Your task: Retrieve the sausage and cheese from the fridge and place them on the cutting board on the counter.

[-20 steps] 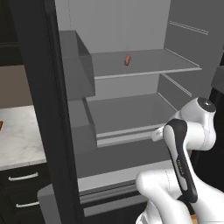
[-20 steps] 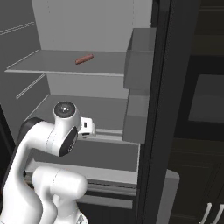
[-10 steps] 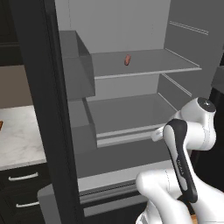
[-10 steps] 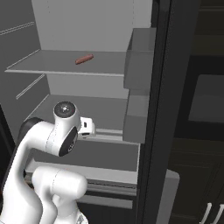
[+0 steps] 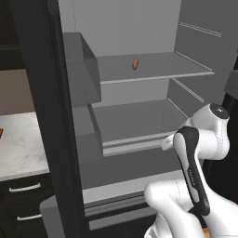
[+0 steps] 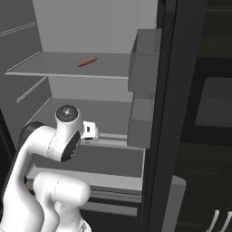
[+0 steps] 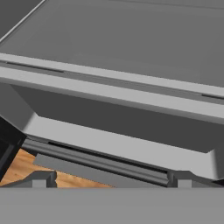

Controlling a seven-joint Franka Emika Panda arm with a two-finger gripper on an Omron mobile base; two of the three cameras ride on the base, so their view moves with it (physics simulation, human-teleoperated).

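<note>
Pale grey shelves were laid bare inside the fridge (image 5: 139, 121), whose doors stood open before the arm. The sausage (image 5: 135, 63) was seen lying alone on the upper shelf, toward its middle, well above the folded arm. The gripper (image 7: 111, 177) was held low at the front lip of the lower shelf, well apart from the sausage, its jaws spread wide and nothing held between them. No cheese could be made out on the shelves in view. A strip of the counter (image 5: 18, 148) was glimpsed past the left door, with a sliver of orange-brown at its edge, possibly the cutting board. The step in hand was judged to be the reach for the sausage, not yet begun; the hand would need to be raised to the upper shelf and brought around the stick before closing.
</note>
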